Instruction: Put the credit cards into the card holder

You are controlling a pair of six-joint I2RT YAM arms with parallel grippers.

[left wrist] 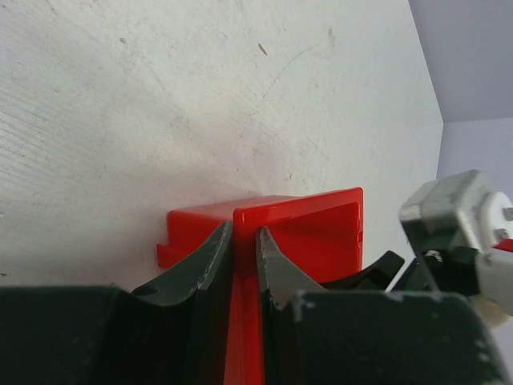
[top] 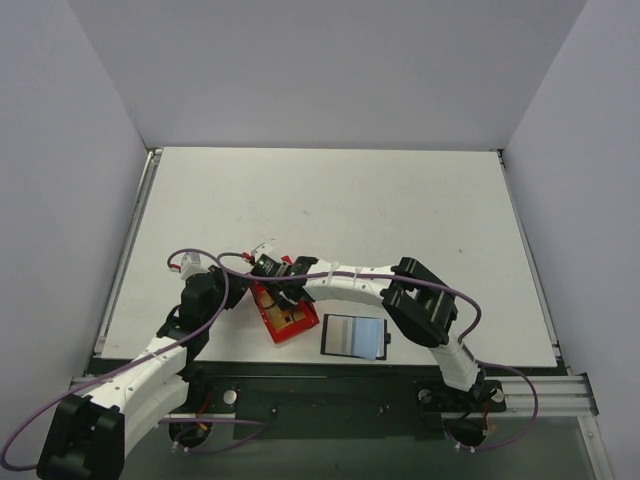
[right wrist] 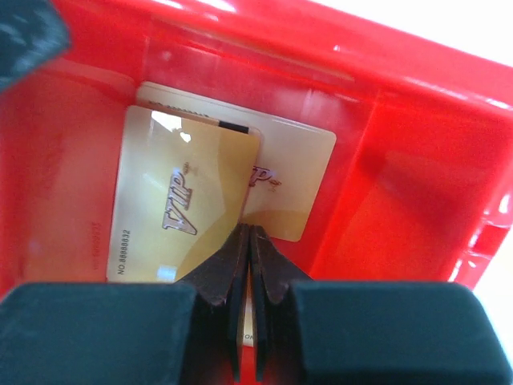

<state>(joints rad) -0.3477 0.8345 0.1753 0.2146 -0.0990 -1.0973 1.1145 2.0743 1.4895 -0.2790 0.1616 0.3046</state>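
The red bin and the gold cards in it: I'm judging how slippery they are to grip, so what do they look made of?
The red bin looks like glossy moulded plastic: bright glare streaks on smooth walls. The gold cards look like thin plastic with a metallic sheen: a glare patch, printed VIP lettering; coated card is possible.

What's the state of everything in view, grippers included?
red bin: on table, wall clamped
credit cards: at least three visible, overlapping in bin
card holder: open on table, inside up
left gripper: shut on red bin wall
right gripper: shut, in bin at card's edge
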